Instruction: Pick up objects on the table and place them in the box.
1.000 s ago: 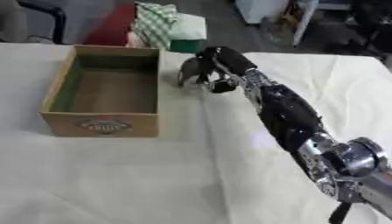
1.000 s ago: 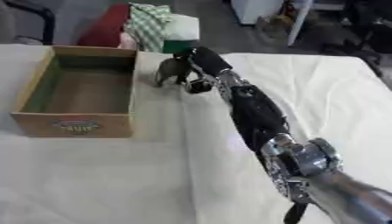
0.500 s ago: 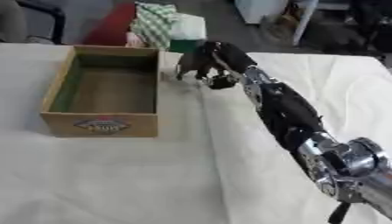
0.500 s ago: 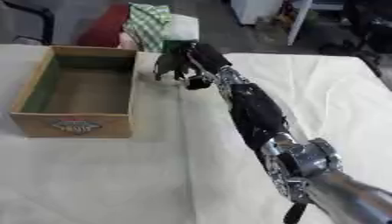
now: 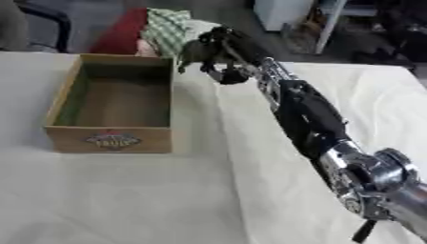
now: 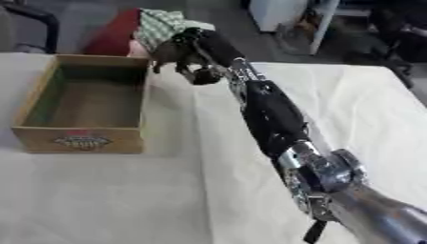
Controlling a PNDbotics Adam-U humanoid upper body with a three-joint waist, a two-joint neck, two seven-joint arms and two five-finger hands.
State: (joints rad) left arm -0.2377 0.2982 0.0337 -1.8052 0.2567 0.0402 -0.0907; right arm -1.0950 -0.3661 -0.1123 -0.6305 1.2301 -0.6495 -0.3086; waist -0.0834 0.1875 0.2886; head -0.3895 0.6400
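Observation:
My right hand reaches far across the table, its fingers curled round a small dark grey animal figure. The figure hangs in the air just right of the far right corner of the wooden box. The box is open-topped, holds nothing that I can see, and has a diamond-shaped label on its front wall. My right arm stretches from the lower right up to the hand. My left hand shows in neither view.
The table is covered with a white cloth. Beyond the far edge lie a green checked cloth and a red thing. Furniture legs stand on the floor at the back right.
My right hand has lifted the dark figure off the table and carried it up and a little toward the box's far right corner.

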